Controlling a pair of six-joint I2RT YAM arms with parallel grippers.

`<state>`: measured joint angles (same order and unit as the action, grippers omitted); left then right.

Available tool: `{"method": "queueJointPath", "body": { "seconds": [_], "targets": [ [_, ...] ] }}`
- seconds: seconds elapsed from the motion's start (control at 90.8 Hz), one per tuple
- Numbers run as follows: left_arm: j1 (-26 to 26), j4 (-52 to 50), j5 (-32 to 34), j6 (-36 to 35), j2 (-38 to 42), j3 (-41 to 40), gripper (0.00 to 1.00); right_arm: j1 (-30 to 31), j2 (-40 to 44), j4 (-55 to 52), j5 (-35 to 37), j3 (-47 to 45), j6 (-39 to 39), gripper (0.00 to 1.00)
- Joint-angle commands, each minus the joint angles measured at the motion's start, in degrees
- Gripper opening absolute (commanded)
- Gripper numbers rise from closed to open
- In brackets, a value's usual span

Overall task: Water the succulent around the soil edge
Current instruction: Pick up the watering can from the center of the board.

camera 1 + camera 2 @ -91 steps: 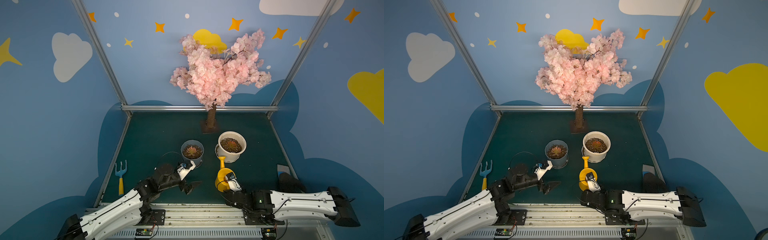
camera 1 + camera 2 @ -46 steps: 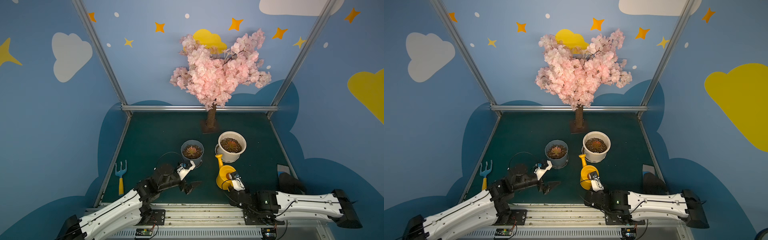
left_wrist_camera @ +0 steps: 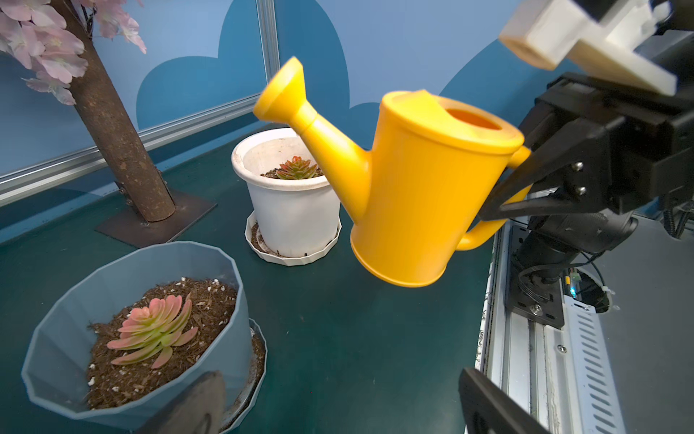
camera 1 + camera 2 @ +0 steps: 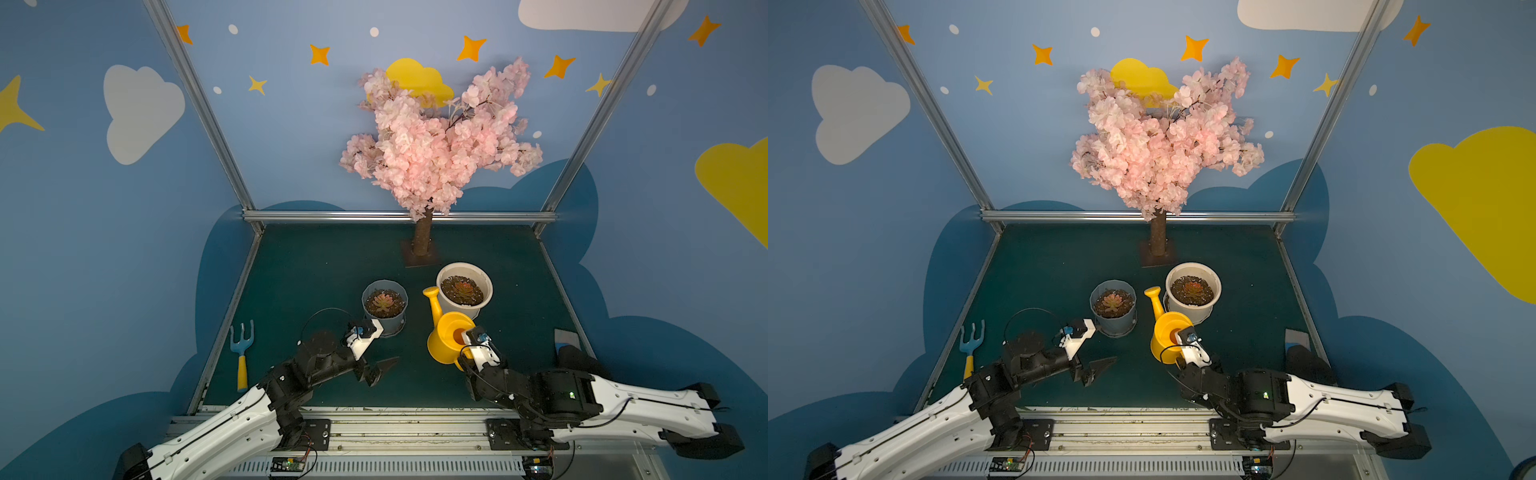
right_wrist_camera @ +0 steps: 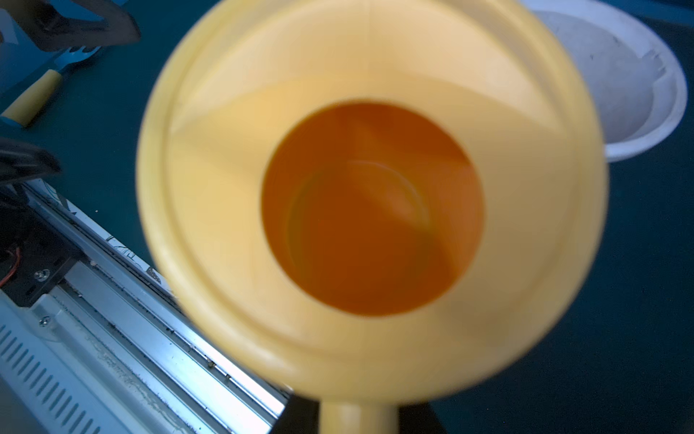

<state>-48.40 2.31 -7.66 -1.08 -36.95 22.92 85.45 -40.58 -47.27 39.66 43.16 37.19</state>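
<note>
In the right gripper (image 3: 516, 186) hangs the watering can (image 3: 420, 195).

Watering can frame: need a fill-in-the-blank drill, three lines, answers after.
1. The right hand is shut on the ____ of the yellow watering can.
2. The left hand is ____ and holds nothing.
3. The pot nearest the can's spout is ____.

Missing words: handle; open; white.
</note>
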Motion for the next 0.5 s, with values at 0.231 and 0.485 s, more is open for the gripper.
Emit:
{"method": "queueJointPath", "body": {
  "seconds": [0.231, 0.485],
  "targets": [
    [-0.05, -2.86, 1.67, -2.30, 3.57, 1.73, 1.00, -10.94, 1.90, -2.69, -11.10, 7.20, -19.02, 0.00],
    [0.13, -0.77, 7.00, 8.67, 3.19, 3.83, 1.00, -17.78, -3.98, 0.26, -17.93, 7.42, -23.50, 0.00]
  ]
}}
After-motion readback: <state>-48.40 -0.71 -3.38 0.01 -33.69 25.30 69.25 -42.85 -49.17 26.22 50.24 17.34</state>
